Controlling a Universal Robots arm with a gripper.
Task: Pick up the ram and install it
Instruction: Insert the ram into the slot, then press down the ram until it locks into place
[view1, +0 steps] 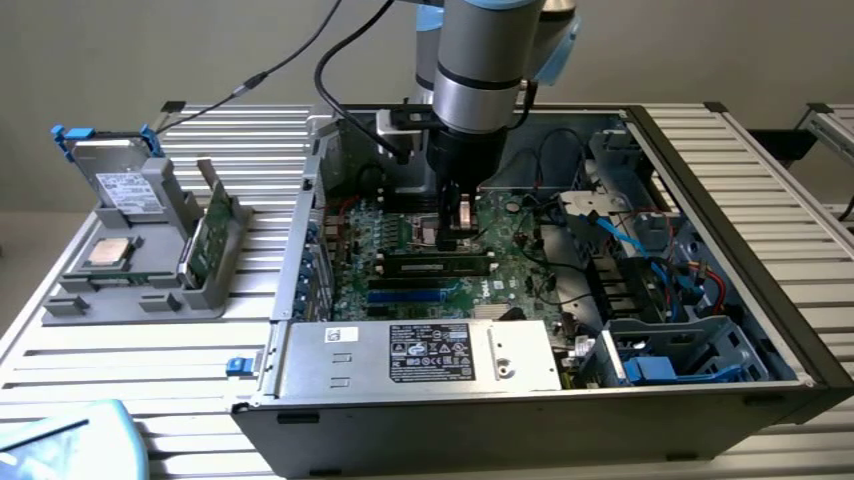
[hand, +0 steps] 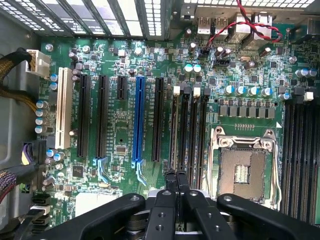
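One pincer (view1: 461, 232) is hanging low inside an open computer case (view1: 747, 300), over the big green motherboard (view1: 400, 235). In the wrist view its two black fingers (hand: 171, 187) are pressing together, with nothing showing between them, and they are pointing down at the row of narrow dark slots (hand: 190, 130) beside the empty processor socket (hand: 242, 170). The ram (view1: 434, 265), a long dark stick with a pale label, is standing on edge in a slot on the motherboard just beside the pincer tips; I cannot tell whether it is touching them. On the exterior view's left, a grey rack (view1: 134, 290) is sitting on the slatted worktop (view1: 147, 370), well apart from the case. It is holding a green board (view1: 203, 235) standing on edge and a square silver chip (view1: 107, 253) lying flat.
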